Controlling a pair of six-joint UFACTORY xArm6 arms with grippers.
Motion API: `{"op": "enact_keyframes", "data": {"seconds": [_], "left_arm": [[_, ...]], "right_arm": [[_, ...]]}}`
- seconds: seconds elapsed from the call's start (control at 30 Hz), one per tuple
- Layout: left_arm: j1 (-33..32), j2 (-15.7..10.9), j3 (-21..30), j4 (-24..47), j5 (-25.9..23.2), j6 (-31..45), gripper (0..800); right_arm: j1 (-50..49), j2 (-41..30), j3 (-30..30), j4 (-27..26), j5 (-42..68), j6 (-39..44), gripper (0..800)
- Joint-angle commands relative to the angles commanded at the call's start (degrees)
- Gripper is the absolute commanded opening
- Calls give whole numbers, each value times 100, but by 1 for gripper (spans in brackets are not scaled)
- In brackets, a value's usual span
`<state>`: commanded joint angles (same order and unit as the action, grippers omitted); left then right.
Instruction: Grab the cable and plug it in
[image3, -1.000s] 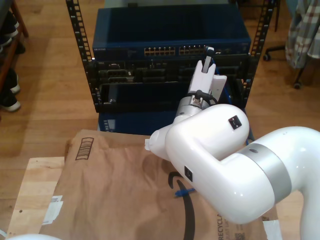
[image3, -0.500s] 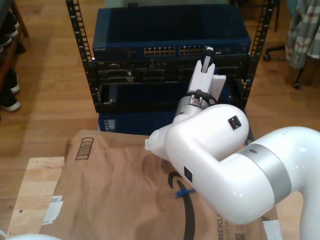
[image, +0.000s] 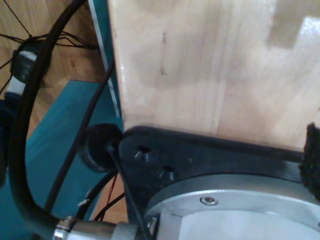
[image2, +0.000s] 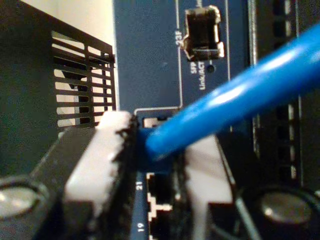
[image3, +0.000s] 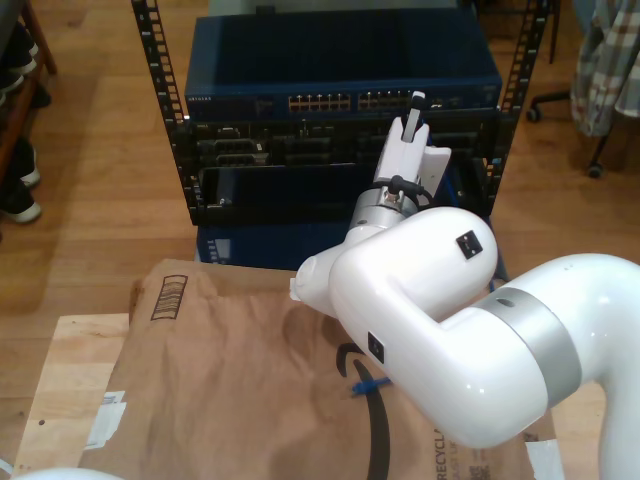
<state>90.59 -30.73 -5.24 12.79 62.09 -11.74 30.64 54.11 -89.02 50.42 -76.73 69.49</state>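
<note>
One blue cable (image2: 240, 95) in second pincer (image2: 155, 150)

Blue switch panel (image2: 145, 60): "23F" beside upper port, "SFP" and "Link/ACT" beneath it; port numbers "21" and "19" lower down. Brown paper bag (image3: 230, 370): partial word "RECYCLA" near exterior view's lower right; barcode-like mark, unreadable, toward exterior view's left.

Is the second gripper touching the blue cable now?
Touching. In the second wrist view, my second gripper has its white pads closed on the end of the cable, with no gap visible, right at the switch ports.
</note>
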Motion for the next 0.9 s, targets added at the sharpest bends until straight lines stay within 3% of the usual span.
{"op": "enact_keyframes", "data": {"seconds": [0.17,0.4,0.57,0.63,0.9], "left_arm": [[0,0,0,0,0,0,799],[0,0,0,0,0,0,799],[0,0,0,0,0,0,799],[0,0,0,0,0,0,799],[0,0,0,0,0,0,799]], "right_arm": [[0,158,-299,-9,70,-9,0],[0,132,-255,-26,88,0,10],[26,79,-141,-44,70,0,261],[62,26,-88,-35,53,0,325],[132,-290,492,-18,0,18,353]]}}
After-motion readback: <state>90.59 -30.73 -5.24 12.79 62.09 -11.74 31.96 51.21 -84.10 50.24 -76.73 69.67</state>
